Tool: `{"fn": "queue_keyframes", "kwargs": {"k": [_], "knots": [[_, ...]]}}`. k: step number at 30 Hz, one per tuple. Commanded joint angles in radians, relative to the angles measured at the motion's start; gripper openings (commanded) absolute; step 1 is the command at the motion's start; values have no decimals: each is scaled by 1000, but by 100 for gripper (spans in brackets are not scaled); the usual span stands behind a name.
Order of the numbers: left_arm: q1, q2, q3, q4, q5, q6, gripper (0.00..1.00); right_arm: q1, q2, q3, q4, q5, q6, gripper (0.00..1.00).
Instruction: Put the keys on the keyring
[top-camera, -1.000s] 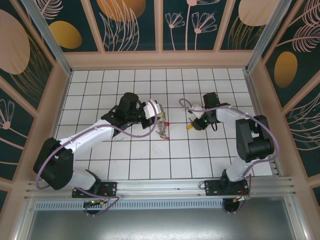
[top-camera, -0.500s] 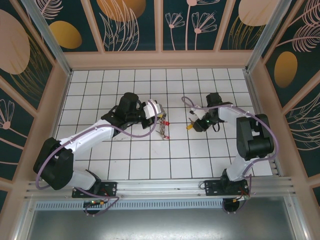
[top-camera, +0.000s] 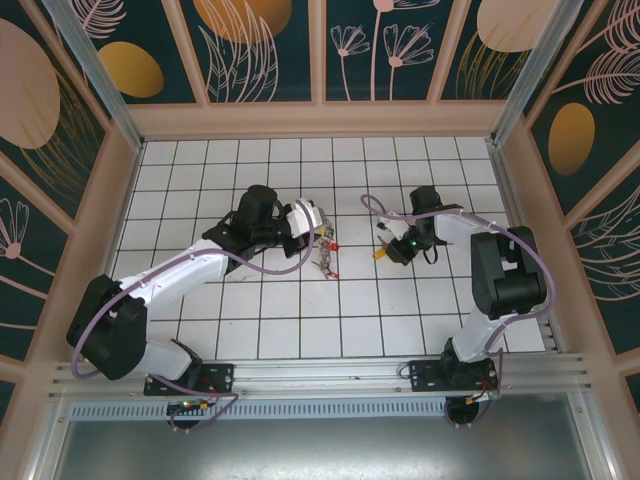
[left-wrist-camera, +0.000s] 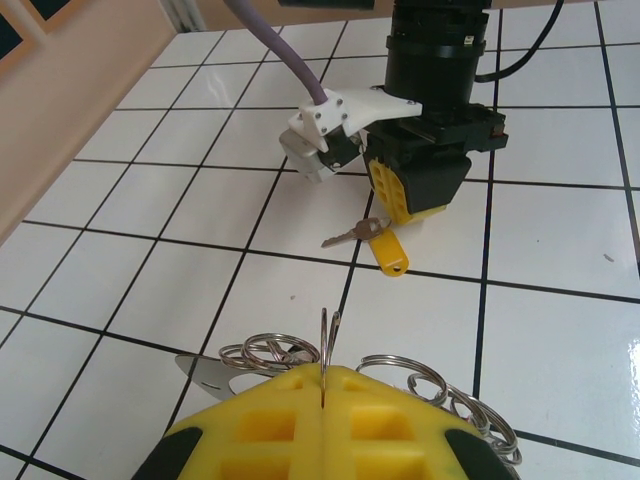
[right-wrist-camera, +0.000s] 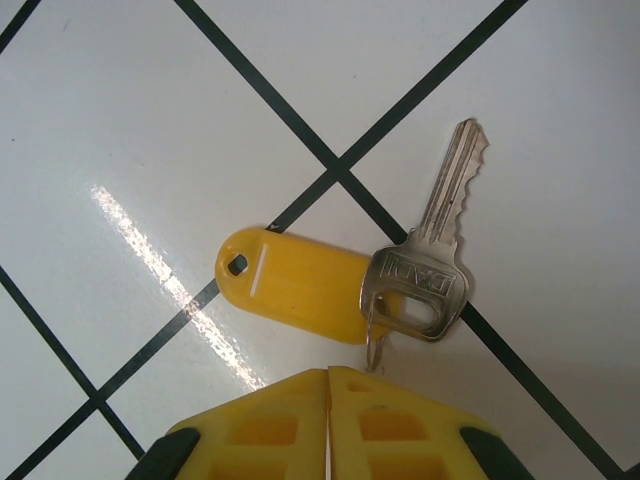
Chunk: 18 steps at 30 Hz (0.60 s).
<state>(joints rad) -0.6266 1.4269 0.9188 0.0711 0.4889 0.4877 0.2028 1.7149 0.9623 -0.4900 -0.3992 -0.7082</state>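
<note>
Right claw (right-wrist-camera: 328, 385) tighter, perhaps on keys (right-wrist-camera: 418, 285)

Right wrist view: the bow of the silvery key (right-wrist-camera: 421, 287) bears stamped capitals. They appear to read "DADI", the letters being faint

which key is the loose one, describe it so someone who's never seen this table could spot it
On the white tiled table, look right of centre, at the tips of the right gripper. There lies a single silver key joined to a flat yellow tag. It lies alone on the tiles, while the other keys hang with red tags from the keyring pinched in the left gripper.
</note>
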Motion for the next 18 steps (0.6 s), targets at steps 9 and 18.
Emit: {"fn": "queue_keyframes", "kwargs": {"k": [9, 18], "knots": [[5, 5, 5, 52, 20, -18, 0, 1, 19, 15, 44, -25, -7, 3], [5, 3, 2, 52, 15, -14, 0, 3, 17, 31, 27, -34, -11, 0]]}}
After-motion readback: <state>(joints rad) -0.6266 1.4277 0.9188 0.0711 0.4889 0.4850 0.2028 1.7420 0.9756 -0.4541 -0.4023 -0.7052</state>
